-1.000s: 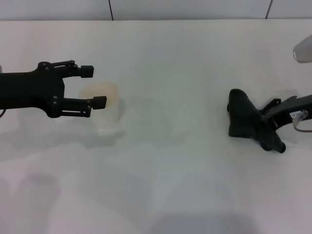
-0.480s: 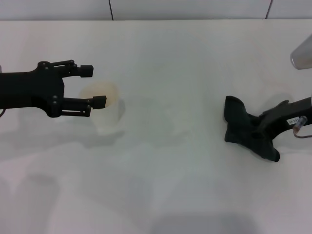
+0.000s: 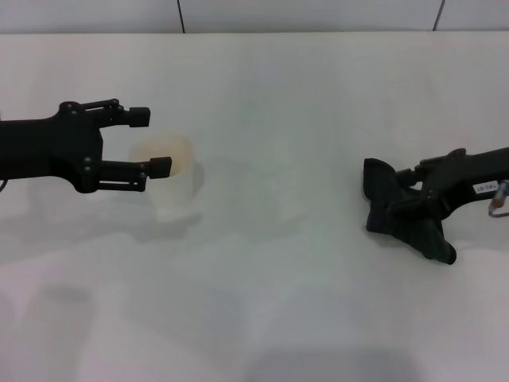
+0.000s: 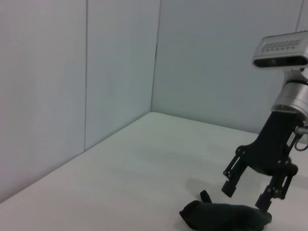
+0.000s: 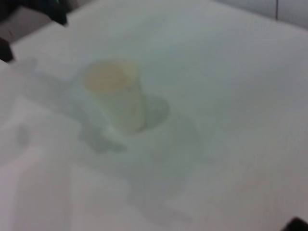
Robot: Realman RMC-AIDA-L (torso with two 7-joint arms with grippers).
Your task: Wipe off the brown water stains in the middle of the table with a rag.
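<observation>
The rag (image 3: 398, 211) lies crumpled and dark on the right side of the white table (image 3: 270, 318). My right gripper (image 3: 420, 189) stands over it, and in the left wrist view the right gripper (image 4: 249, 191) is open, its fingertips (image 4: 229, 186) at the top of the rag (image 4: 224, 217). The brown water stains show only as a faint pale wet patch (image 3: 258, 203) in the middle of the table, also seen as a patch (image 5: 154, 163) beside the cup. My left gripper (image 3: 151, 141) hovers open at the left, just beside the cup.
A white paper cup (image 3: 173, 185) with brownish liquid inside stands left of centre; the cup (image 5: 115, 94) is near the wet patch. A grey wall (image 3: 318, 14) runs along the table's far edge.
My right arm has swung from the rag's right side to over it. The rag was nudged a little left and reshaped. The left arm has stayed put.
</observation>
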